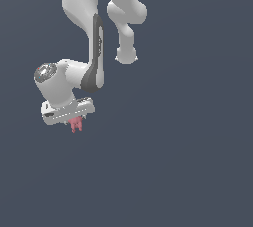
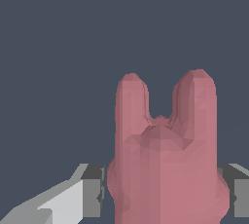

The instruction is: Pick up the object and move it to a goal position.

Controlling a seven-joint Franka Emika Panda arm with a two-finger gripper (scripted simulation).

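Observation:
The object (image 1: 75, 125) is a small pinkish-red piece that ends in two prongs. In the exterior view it hangs from under the white hand of my arm, at the exterior view's left, with grey ground showing below it. My gripper (image 1: 75, 121) is shut on it. In the wrist view the object (image 2: 165, 159) fills the middle, its two rounded prongs pointing away from the camera. The grey fingers (image 2: 92, 191) press on both of its sides. The fingertips themselves show at both sides of the object.
The white arm (image 1: 94, 33) comes down from the top of the exterior view. The ground (image 1: 173, 171) is a plain dark grey-blue surface with no other object in view.

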